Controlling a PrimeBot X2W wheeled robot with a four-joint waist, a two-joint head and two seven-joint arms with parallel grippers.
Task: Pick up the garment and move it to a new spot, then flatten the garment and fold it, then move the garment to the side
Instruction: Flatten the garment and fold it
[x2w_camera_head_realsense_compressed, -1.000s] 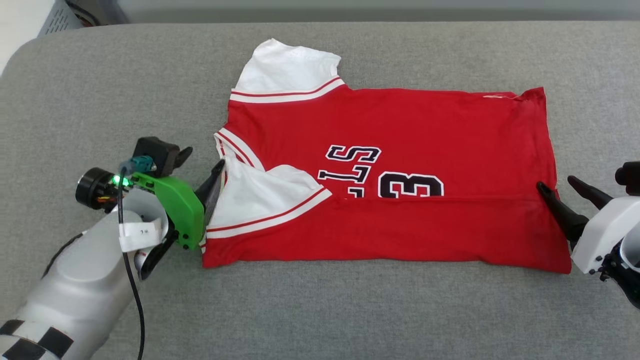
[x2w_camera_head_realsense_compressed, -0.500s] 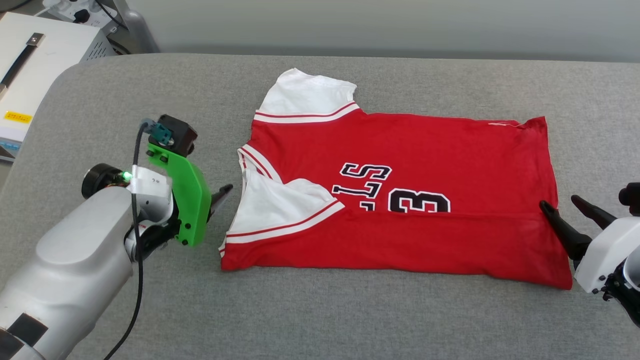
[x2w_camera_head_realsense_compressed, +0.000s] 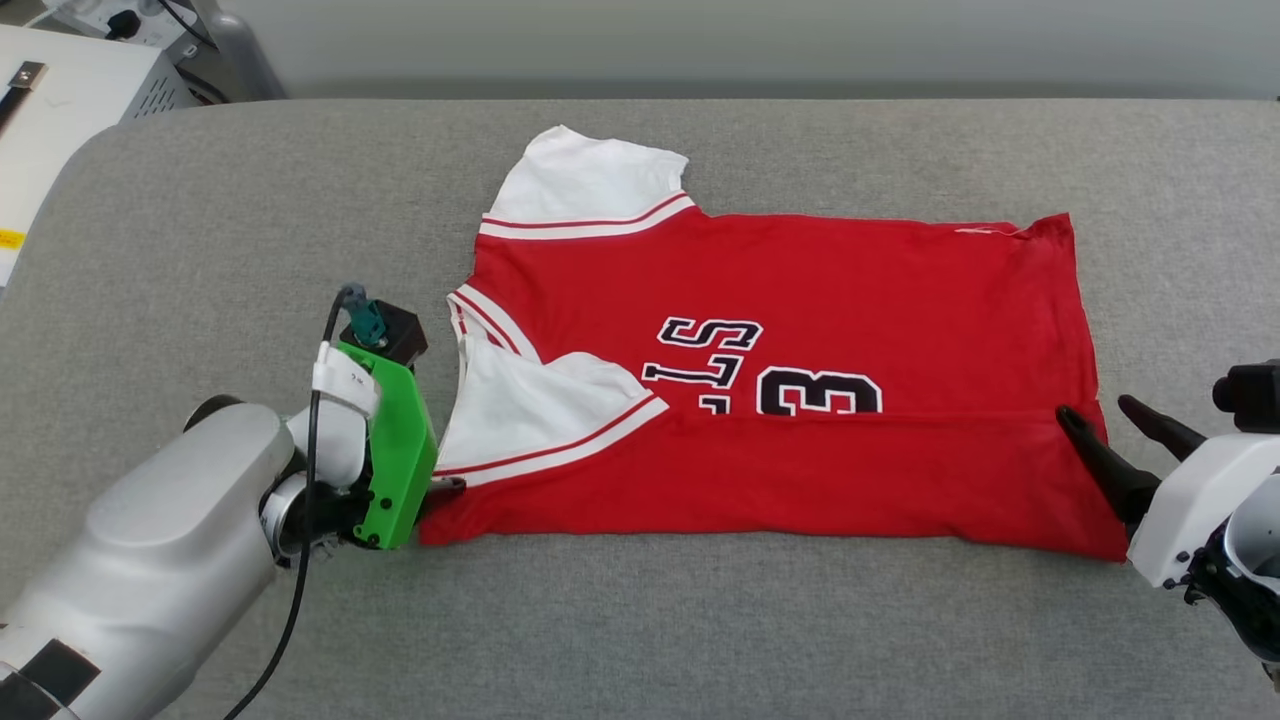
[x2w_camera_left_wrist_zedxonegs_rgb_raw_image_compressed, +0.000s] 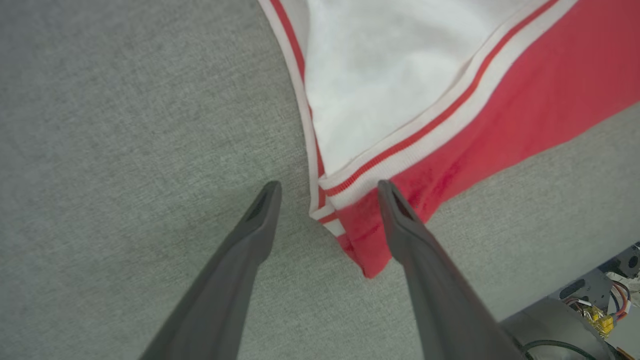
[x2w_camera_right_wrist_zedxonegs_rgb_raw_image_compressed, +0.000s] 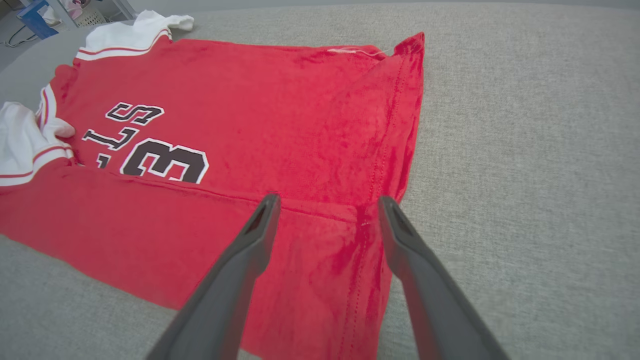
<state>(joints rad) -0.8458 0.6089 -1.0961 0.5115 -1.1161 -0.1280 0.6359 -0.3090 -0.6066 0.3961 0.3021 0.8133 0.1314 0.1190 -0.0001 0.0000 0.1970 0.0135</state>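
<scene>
The red jersey (x2w_camera_head_realsense_compressed: 850, 290) lies flat on the grey bench (x2w_camera_head_realsense_compressed: 700, 620), with its near side folded over. The left gripper (x2w_camera_left_wrist_zedxonegs_rgb_raw_image_compressed: 327, 187) has its jaws wide apart, and the jersey's stripy sleeve corner sits right between them. The right gripper (x2w_camera_right_wrist_zedxonegs_rgb_raw_image_compressed: 327, 200) has its jaws apart too, with the jersey's bottom edge between their tips.

Garment (x2w_camera_head_realsense_compressed: 850, 290) part-folded; right tool (x2w_camera_head_realsense_compressed: 1092, 408) spread at hem; left tool (x2w_camera_head_realsense_compressed: 447, 487) perhaps touching.

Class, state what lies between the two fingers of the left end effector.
In the left wrist view, a striped corner of the garment lies between the open fingers of the left end effector.
</scene>
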